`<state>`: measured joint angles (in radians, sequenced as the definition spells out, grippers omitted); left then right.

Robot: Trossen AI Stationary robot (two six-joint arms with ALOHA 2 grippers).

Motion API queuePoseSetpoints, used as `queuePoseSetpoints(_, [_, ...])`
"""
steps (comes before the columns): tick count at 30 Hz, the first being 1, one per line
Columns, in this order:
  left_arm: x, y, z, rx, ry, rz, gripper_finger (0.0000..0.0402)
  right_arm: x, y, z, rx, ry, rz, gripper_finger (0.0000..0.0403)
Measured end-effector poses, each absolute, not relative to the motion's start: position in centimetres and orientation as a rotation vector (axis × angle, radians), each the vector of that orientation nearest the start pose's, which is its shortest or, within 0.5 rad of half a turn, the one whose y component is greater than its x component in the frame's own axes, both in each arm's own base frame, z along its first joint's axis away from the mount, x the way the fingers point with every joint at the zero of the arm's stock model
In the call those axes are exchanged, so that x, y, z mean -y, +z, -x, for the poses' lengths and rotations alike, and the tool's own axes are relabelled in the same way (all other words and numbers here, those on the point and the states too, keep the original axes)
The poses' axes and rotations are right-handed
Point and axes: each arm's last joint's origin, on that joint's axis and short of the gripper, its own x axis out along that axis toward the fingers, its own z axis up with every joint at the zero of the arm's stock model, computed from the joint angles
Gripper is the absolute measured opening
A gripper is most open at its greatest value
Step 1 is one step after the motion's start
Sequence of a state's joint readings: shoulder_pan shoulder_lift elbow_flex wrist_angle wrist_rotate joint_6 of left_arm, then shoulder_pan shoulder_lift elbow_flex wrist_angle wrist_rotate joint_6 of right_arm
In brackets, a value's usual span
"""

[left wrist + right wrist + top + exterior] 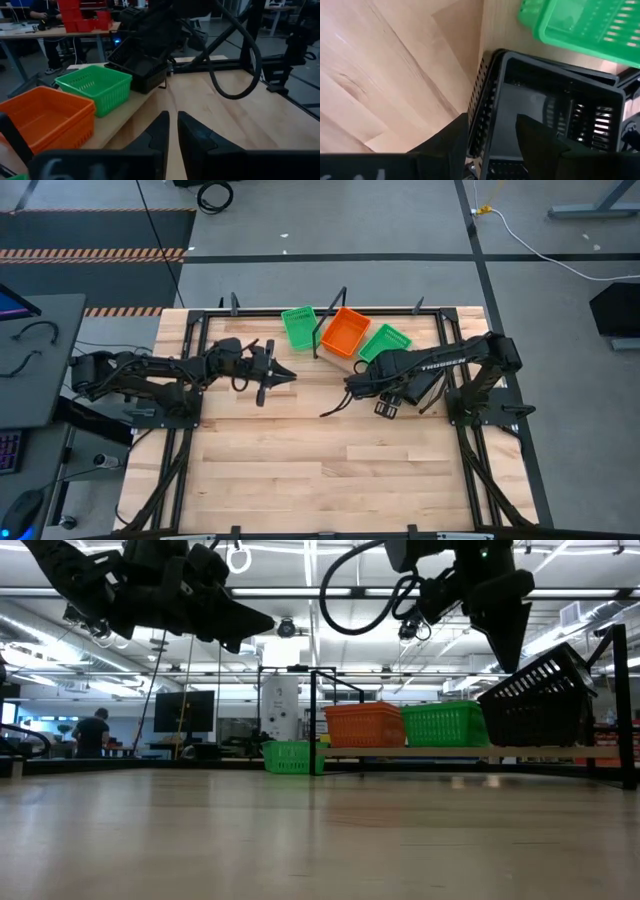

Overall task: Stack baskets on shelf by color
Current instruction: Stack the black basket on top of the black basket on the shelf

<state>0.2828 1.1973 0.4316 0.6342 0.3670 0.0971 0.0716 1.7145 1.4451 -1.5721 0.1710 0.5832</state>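
Note:
On the pale shelf board (470,751) stand an orange basket (365,725) and a green basket (445,723). Another green basket (290,756) sits beside it on the tabletop. My right gripper (490,130) is part open above a black basket (555,107) at the shelf's right end, which the arm hides in the high view. In the low view this black basket (545,700) is tilted. My left gripper (172,130) hovers shut above the table, left of the shelf and clear of the orange basket (45,117). My right gripper has its open fingers above the black basket's side wall (487,107). The fingers come from above, pointing down. The basket is tilted, its lower edge (495,740) on or just above the shelf; a second black layer seems nested under it.
The black frame rails (330,310) and an upright post (313,720) stand around the shelf at the table's far edge. The near half of the plank tabletop (330,470) is bare wood. A person (95,730) stands in the room far behind.

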Motion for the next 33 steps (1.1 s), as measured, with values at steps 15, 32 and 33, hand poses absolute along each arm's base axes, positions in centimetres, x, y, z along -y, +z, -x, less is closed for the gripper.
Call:
queuePoseSetpoints(15, [-5.2,20.8,-23.0,-0.147,-0.095,-0.053,0.0048,-1.7,24.9,-27.4,-1.815,-0.605,-0.276,0.0166])
queuePoseSetpoints(32, [-5.2,20.8,-23.0,-0.144,-0.094,-0.043,0.0047,-1.5,25.6,-26.3,-1.771,-0.631,-0.273,0.0011])
queuePoseSetpoints(33, [-5.2,20.8,-23.0,-0.144,-0.094,-0.043,0.0048,-1.5,26.0,-26.1,-1.747,-0.657,-0.285,0.0011])
